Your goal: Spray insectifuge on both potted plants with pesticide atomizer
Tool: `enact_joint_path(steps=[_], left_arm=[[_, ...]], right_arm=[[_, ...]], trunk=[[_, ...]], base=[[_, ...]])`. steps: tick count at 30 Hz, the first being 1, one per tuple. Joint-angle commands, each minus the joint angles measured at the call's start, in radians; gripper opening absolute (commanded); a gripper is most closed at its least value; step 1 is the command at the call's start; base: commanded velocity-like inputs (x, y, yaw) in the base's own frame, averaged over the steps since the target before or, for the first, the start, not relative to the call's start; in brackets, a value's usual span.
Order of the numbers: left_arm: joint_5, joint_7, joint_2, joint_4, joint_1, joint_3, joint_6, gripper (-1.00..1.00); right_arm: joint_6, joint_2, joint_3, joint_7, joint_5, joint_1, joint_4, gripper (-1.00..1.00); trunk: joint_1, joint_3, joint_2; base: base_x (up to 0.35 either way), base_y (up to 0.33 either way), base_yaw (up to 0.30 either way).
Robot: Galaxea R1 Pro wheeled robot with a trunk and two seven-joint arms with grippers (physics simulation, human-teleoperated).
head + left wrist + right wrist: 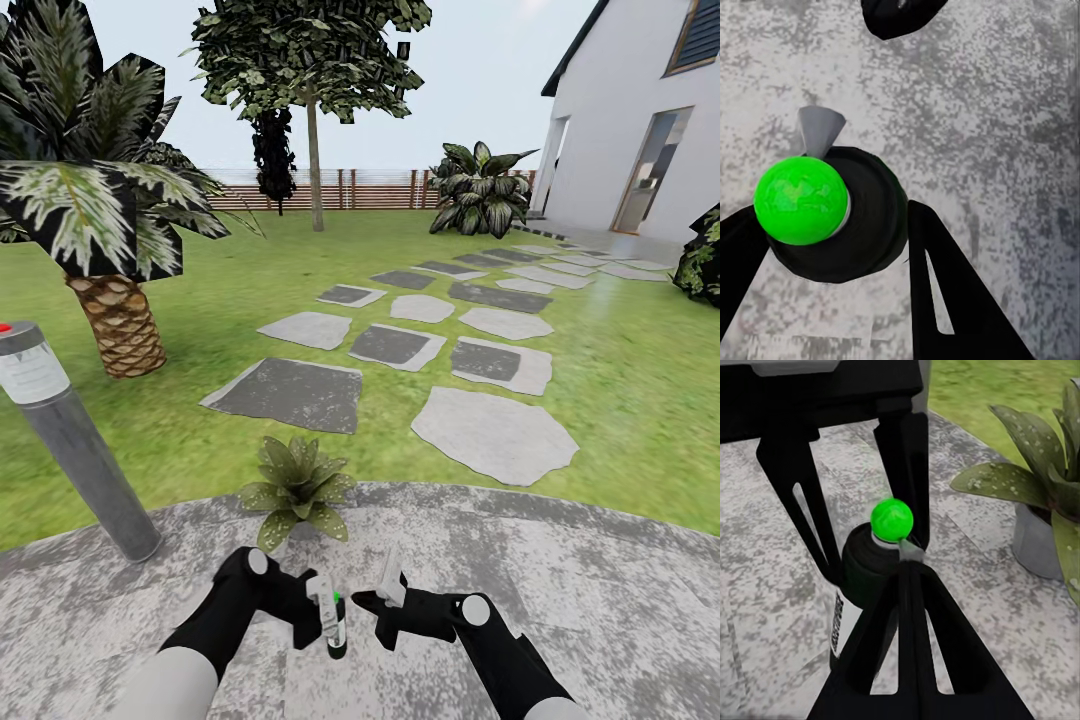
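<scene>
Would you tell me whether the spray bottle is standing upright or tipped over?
Upright: the spray bottle stands vertical between the left gripper's fingers, its green-knobbed top pointing up.

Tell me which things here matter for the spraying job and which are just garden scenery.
For the job:
- pesticide atomizer, held between the left gripper's fingers
- potted plant at the paving's edge
- right gripper beside the bottle

Just scenery:
- palm
- grey post
- stepping stones
- tree
- fence
- house
</scene>
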Motion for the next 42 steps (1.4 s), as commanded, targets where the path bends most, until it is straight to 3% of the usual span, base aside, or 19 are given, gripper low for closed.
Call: enact_joint_path(steps=[1, 14, 23, 33, 36, 40, 42], left_arm=[[-0.006, -0.006, -0.004, -0.001, 0.000, 0.005, 0.002, -1.00], [-0.004, -0.009, -0.025, 0.000, 0.000, 0.003, 0.001, -1.00], [-0.004, -0.008, -0.026, 0.000, 0.000, -0.022, 0.003, -1.00], [-0.005, -0.006, -0.022, 0.001, 0.000, -0.024, 0.004, -1.00], [-0.008, -0.007, -0.002, 0.005, 0.007, -0.021, 0.001, -1.00], [-0.005, -0.006, 0.132, 0.002, 0.017, -0.015, -0.001, -1.00], [-0.004, -0.006, 0.180, 0.003, 0.018, -0.012, -0.001, -1.00]], right_arm=[[-0.004, 0.000, -0.001, 0.000, 0.009, 0.000, -0.001, -1.00], [-0.005, 0.000, -0.001, 0.000, 0.009, 0.000, -0.001, -1.00], [-0.005, 0.000, -0.001, -0.001, 0.010, 0.000, -0.001, -1.00], [-0.005, 0.000, -0.001, -0.001, 0.010, 0.000, -0.001, -1.00], [-0.005, 0.000, -0.001, -0.001, 0.011, 0.000, 0.000, -1.00], [-0.007, 0.000, -0.001, -0.002, 0.020, 0.000, 0.000, -1.00], [-0.007, -0.002, -0.002, -0.003, 0.050, 0.000, 0.000, -1.00]], trunk=[[0.000, -0.001, 0.000], [0.000, -0.001, 0.000], [0.000, -0.001, 0.000], [0.000, -0.001, 0.000], [0.000, -0.001, 0.000], [0.000, -0.001, 0.000], [0.000, -0.001, 0.000]], base=[[0.000, 0.000, 0.000], [0.000, 0.000, 0.000], [0.000, 0.000, 0.000], [0.000, 0.000, 0.000], [0.000, 0.000, 0.000], [0.000, 0.000, 0.000], [0.000, 0.000, 0.000]])
